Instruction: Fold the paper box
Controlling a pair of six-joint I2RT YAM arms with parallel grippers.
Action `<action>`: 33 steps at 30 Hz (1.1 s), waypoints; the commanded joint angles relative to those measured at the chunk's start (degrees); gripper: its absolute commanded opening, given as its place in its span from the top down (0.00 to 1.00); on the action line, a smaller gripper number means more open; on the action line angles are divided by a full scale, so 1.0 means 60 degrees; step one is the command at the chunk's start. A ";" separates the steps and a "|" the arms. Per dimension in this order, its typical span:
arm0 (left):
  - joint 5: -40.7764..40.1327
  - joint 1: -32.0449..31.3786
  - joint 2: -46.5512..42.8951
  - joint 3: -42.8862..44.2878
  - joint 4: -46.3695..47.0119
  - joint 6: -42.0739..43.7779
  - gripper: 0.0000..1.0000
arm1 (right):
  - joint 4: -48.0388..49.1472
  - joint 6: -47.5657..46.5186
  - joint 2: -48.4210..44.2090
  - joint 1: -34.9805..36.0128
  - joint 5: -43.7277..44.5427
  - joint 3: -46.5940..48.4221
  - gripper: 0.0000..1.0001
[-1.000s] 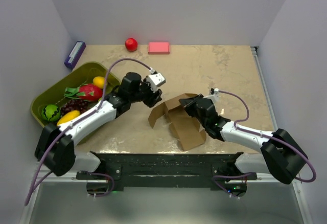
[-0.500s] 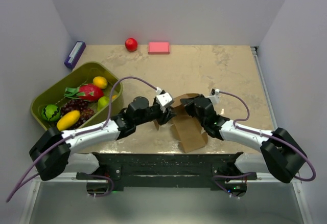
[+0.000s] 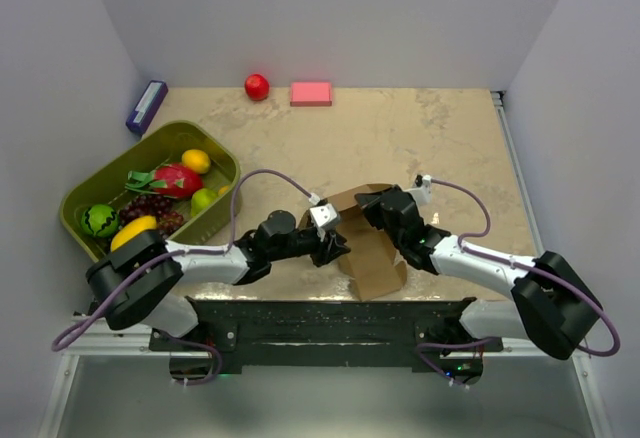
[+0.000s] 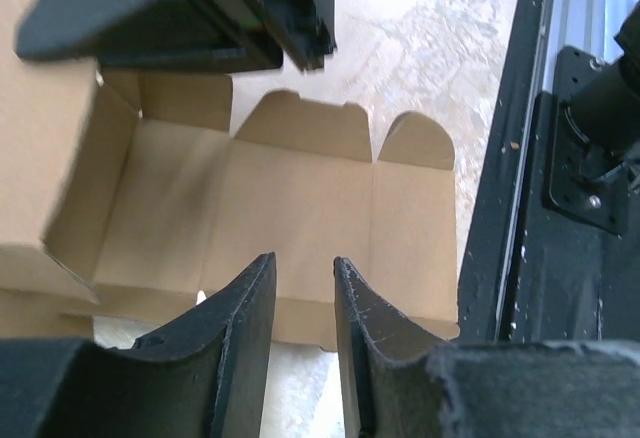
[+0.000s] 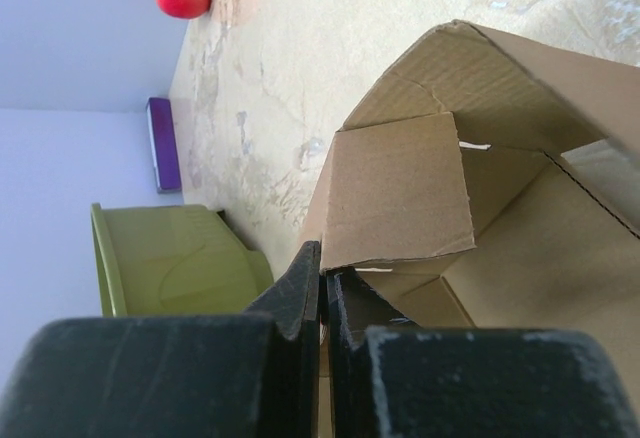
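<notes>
Left end effector (image 4: 299, 280) slightly apart; right end effector (image 5: 323, 290) clamped on paper box (image 5: 398, 190)

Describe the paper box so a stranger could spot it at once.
Start at the middle of the table's near edge. There lies the paper box, half open with flaps raised, the right gripper pinching one flap. It alone is plain brown cardboard; the block at the back is pink, the bin green.

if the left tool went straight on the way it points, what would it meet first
Most likely the paper box: the open left tool aims at its flat inner panel, seen straight ahead in the wrist view. The distance to it is unclear.
</notes>
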 commanded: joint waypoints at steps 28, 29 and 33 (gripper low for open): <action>-0.1223 -0.0059 0.2334 -0.0197 0.0083 0.0234 0.72 | -0.0477 0.0013 -0.0403 0.0056 0.0386 -0.0060 1.00; -0.1282 -0.0059 0.2407 -0.0110 -0.0078 0.0235 0.72 | -0.0477 0.0013 -0.0389 0.0056 0.0400 -0.0074 1.00; -0.1516 -0.0074 0.2423 -0.0196 -0.0197 0.0089 0.72 | -0.0492 0.0027 -0.0403 0.0042 0.0386 -0.0118 1.00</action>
